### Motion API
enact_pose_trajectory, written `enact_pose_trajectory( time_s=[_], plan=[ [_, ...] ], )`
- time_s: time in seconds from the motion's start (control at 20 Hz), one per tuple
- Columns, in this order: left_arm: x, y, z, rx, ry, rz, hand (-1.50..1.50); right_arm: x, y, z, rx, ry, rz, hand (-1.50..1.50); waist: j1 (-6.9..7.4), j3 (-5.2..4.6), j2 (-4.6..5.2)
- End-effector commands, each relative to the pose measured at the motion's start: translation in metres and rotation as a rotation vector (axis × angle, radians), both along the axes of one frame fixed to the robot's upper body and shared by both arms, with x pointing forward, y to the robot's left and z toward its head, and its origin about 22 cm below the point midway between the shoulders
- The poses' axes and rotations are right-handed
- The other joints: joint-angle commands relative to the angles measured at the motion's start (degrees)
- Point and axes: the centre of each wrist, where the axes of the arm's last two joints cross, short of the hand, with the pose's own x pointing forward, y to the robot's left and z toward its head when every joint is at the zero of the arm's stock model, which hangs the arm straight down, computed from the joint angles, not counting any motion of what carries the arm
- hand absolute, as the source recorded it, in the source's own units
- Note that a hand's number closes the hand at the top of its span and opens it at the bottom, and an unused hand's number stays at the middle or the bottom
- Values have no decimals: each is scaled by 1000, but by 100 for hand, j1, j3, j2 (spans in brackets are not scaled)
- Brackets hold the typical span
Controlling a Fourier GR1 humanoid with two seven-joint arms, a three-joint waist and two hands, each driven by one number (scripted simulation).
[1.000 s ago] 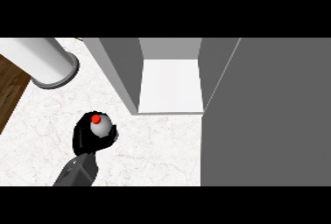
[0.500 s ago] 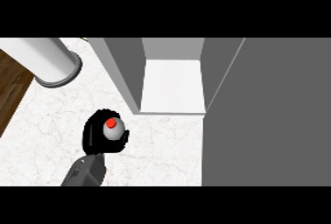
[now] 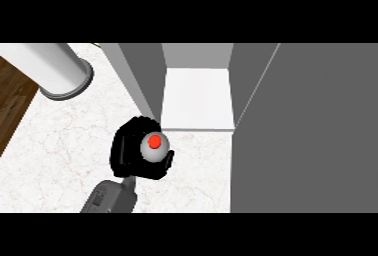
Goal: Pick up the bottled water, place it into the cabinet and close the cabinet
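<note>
We take the open cabinet (image 3: 198, 97) as landmark. The pick-up is done; placing the bottle inside and closing the door (image 3: 306, 125) are left, in our judgement. Just before the cabinet's white shelf, over the counter (image 3: 59, 145), our left hand (image 3: 129, 150) curls round the bottled water (image 3: 155, 148), red cap up. No right hand shows.

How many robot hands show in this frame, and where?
1. A single robot hand comes in from the lower edge, left of centre, curled round the bottled water over the counter, just before the open cabinet. Which hand it is cannot be told; the other is out of view.
</note>
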Motion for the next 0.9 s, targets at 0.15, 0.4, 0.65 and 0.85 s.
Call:
enact_pose_trajectory(
  time_s=[0.15, 0.4, 0.65, 0.85],
  plan=[
    [-18, -62, 60, 24, 9, -47, 150, -2, -4, 26, -5, -55, 47, -150, -127, -3, 23],
    [-15, -90, 108, 71, 14, -18, 150, 4, 6, 25, 21, -65, 27, -150, -113, -3, 33],
    [5, -115, 144, 90, 2, 59, 150, 10, 15, 31, 16, -67, 32, -150, -146, -5, 53],
    [7, -134, 141, 148, -33, 123, 150, 10, 4, 28, -17, -82, 46, -150, -207, -4, 46]
  ],
)
